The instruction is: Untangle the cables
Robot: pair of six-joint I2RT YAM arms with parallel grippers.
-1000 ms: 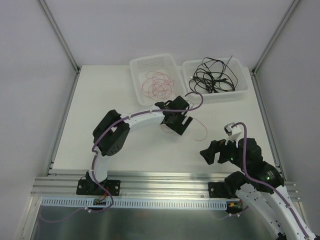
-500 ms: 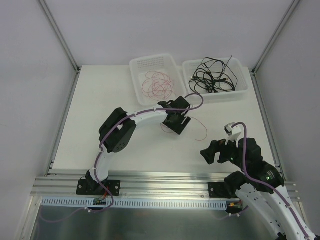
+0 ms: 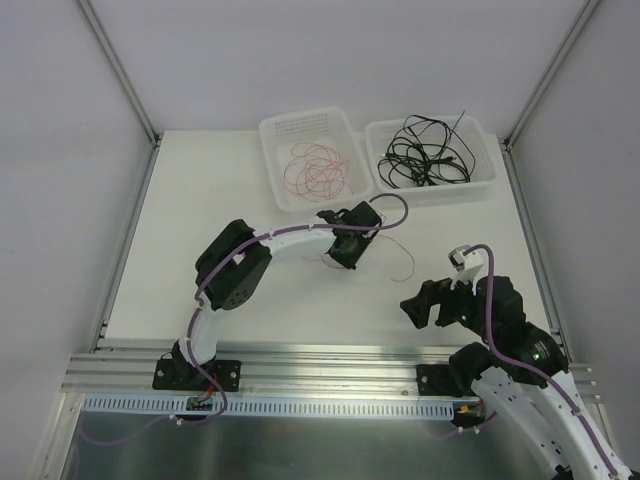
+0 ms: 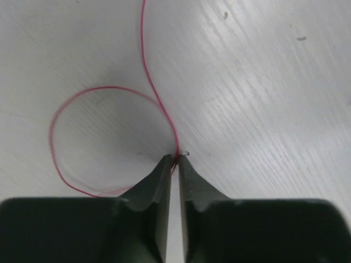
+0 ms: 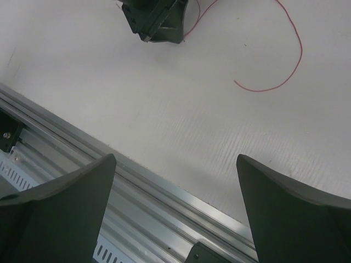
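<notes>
A loose red cable [image 4: 156,96] lies on the white table, curling into a loop [image 4: 55,142] in the left wrist view. My left gripper [image 4: 175,159] is down at the table with its jaws pinched shut on this cable where the loop crosses. From above, the left gripper [image 3: 339,260] sits mid-table and the cable's tail [image 3: 407,263] trails off to its right. More red cables [image 3: 318,168] lie coiled in the left tray, and black cables [image 3: 425,155] are piled in the right tray. My right gripper [image 5: 175,159] hangs open and empty over the near table edge.
Two white trays stand side by side at the back, the left one [image 3: 290,125] and the right one [image 3: 482,185]. An aluminium rail [image 5: 142,192] runs along the near edge under the right gripper. The left gripper [image 5: 156,22] shows at the top of the right wrist view.
The left gripper has dropped to the table and closed its jaws on the red cable. The left arm's elbow shifted slightly. The right arm has stayed still.
</notes>
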